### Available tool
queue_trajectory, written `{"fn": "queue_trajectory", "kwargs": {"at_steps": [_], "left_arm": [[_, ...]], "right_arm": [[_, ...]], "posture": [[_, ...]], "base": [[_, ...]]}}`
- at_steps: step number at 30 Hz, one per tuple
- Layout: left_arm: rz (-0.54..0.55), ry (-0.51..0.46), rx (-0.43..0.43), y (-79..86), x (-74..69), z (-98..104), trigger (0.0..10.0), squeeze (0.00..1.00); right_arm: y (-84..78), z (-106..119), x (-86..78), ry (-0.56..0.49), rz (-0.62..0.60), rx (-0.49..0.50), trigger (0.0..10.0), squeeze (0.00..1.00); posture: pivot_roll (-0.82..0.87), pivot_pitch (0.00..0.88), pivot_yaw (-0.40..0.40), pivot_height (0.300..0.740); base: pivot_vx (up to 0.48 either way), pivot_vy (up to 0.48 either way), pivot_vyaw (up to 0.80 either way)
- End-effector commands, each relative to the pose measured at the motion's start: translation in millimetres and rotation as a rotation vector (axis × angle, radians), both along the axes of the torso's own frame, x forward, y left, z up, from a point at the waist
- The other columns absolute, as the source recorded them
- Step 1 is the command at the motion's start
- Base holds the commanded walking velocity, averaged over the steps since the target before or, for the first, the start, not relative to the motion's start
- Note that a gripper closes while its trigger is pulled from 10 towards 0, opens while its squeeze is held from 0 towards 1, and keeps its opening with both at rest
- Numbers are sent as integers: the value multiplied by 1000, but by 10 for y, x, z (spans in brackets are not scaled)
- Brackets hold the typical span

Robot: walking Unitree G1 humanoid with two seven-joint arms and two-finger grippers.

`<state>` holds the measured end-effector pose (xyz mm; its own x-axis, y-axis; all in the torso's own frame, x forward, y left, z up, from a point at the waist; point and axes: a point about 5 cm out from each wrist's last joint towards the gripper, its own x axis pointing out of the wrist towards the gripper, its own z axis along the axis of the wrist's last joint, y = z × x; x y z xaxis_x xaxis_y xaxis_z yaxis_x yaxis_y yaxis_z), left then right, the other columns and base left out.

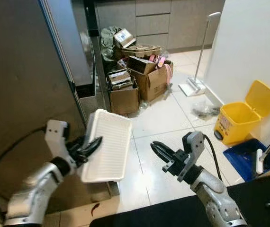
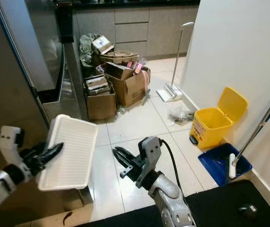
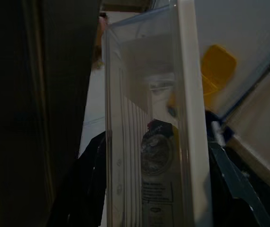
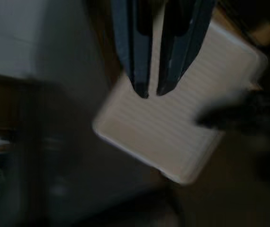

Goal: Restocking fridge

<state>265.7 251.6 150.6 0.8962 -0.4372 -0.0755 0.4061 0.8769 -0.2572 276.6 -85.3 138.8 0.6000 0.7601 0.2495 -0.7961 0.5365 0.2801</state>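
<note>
Left gripper [image 1: 91, 145], lower left of the head views: jaws clamped on the edge of a white ribbed tray [image 1: 107, 145], which is held tilted, nearly upright, off the floor. Fridge door [image 1: 26, 94] fills the left side of the frame, directly behind and beside the tray.

Right gripper [image 1: 157, 150], lower centre: free in the air, holding nothing, jaws narrow with a slim gap between them. It sits just beside the tray's right edge, apart from it.

Surroundings, upper centre: pile of cardboard boxes [image 1: 147, 80] with mixed contents on the tiled floor [image 1: 158, 118], in front of grey cabinets [image 1: 154, 23]. A white mop [image 1: 196, 71] leans near the white wall [image 1: 248, 47]. Right side: yellow bin [image 1: 241, 118] with its lid open, blue dustpan [image 1: 246, 158] just below it. Small heap of crumpled plastic [image 1: 205, 109] between mop and bin. Black mat [image 1: 173, 213] along the bottom edge.

Left wrist view: dark. Tray [image 3: 149, 142] seen edge-on, translucent, with a round label [image 3: 156, 153] on it; text too small to read. Yellow bin [image 3: 218, 64] visible beyond.

Right wrist view: blurred. Two black fingers [image 4: 135, 52] point at the tray's ribbed face [image 4: 182, 123]; a dark blur crossing its edge is probably the other gripper, cannot tell for certain.
</note>
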Motion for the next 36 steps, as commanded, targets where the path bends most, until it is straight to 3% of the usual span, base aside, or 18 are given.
{"fn": "queue_trajectory", "kwargs": {"at_steps": [1,3,4,6,16,20,23,27,28,29,36], "left_arm": [[-28,-15,-47,107,-60,147,10000,0],[-19,-29,-97,146,-57,222,10000,0],[-10,-54,-156,166,-45,303,10000,0],[-23,-97,-256,180,-34,442,10000,0],[-155,-210,-389,26,-41,801,10000,0],[-292,-238,-491,-205,-97,981,10000,0],[-394,-239,-518,-402,-151,1040,10000,0],[-455,-243,-535,-522,-180,1084,10000,0],[-482,-243,-549,-572,-190,1103,10000,0],[-524,-234,-561,-651,-205,1110,10000,0],[-633,-176,-579,-920,-247,1094,10000,0]], "right_arm": [[-6,226,-111,10,142,121,10000,204],[-47,335,-160,16,206,175,10000,204],[-94,400,-183,19,240,202,10000,1000],[-174,489,-201,31,277,244,10000,1000],[-349,597,-228,78,330,358,10000,1000],[-452,686,-230,108,341,431,10000,1000],[-491,750,-210,110,346,463,10000,1000],[-505,784,-172,116,333,469,10000,1000],[-507,811,-158,114,334,477,10000,588],[-512,856,-143,111,344,493,10000,0],[-476,1001,-150,115,404,513,10000,0]], "posture": [[-50,63,6,740],[-48,63,0,740],[-52,61,-7,740],[-55,59,-11,740],[-56,54,-21,740],[-55,51,-21,740],[-55,50,-21,740],[-58,50,-19,740],[-59,51,-18,740],[-60,51,-18,740],[-62,52,-17,740]], "base": [[0,0,0],[0,0,0],[0,0,0],[0,0,0],[0,0,0],[0,0,0],[0,0,0],[0,0,0],[0,0,0],[0,0,0],[0,0,0]]}}
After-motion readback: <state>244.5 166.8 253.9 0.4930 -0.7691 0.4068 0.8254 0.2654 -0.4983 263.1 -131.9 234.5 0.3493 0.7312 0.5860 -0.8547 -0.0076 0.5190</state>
